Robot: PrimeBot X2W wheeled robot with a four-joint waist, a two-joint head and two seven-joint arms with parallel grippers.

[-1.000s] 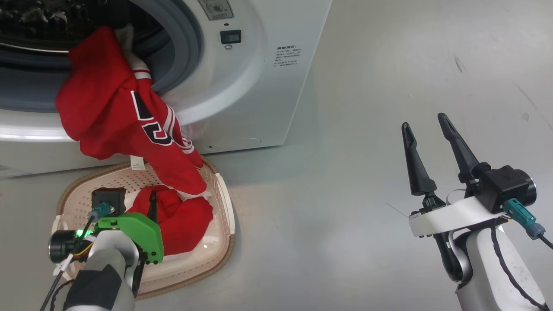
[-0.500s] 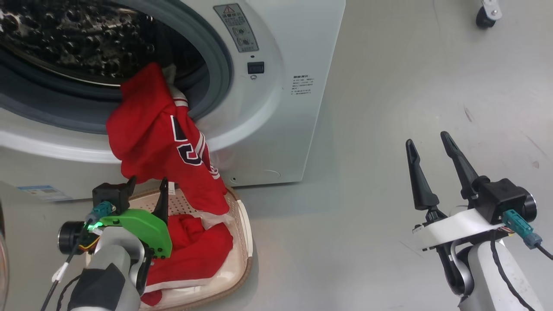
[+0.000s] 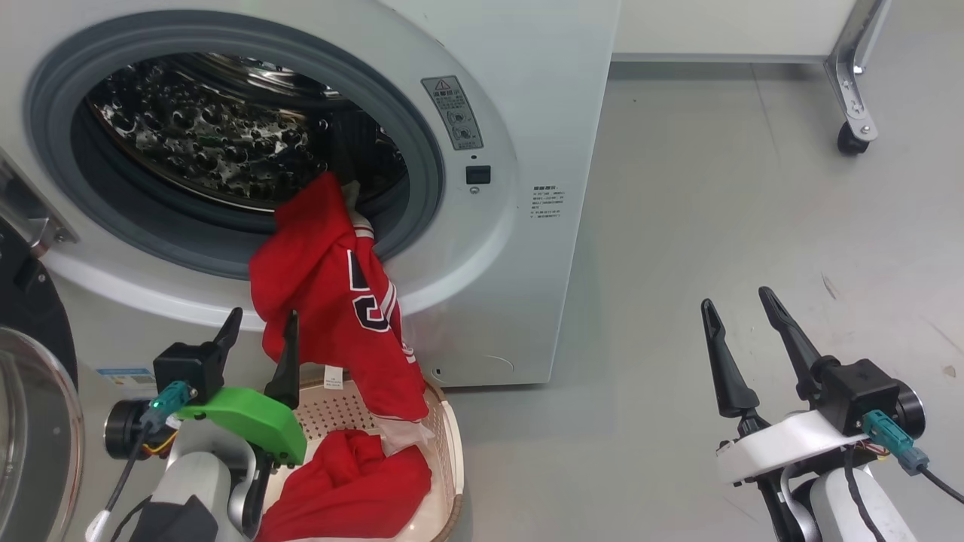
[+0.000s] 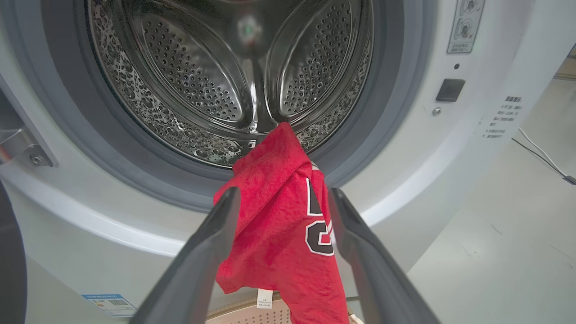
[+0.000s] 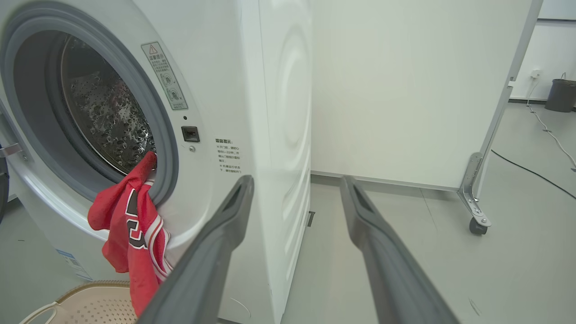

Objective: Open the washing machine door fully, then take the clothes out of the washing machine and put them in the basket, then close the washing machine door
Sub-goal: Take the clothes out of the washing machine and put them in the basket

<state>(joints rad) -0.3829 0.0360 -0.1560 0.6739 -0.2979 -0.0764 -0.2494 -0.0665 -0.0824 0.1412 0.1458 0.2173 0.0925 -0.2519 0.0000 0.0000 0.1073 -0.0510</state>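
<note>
Head view shows one white washing machine with its one round door swung open at the left edge, glass bowl facing out. The steel drum is exposed. Two red garments count as the clothes. The first garment, with dark lettering and striped trim, hangs out of the drum over the grey seal, and its lower end drops into the one basket, which stands on the floor just in front of the machine. The second garment lies bunched inside that basket. The left gripper is raised above the basket with its two fingers spread apart and nothing held. Its right finger overlaps the left edge of the hanging garment, though contact cannot be told. From the left wrist the same garment fills the gap between the two fingers, its top caught on the drum lip. The right gripper hovers over bare grey floor, well apart from the machine and the basket — its two fingers are also spread wide and empty. One blue label sits low on the machine front, and one caster wheel shows at the upper right.
</note>
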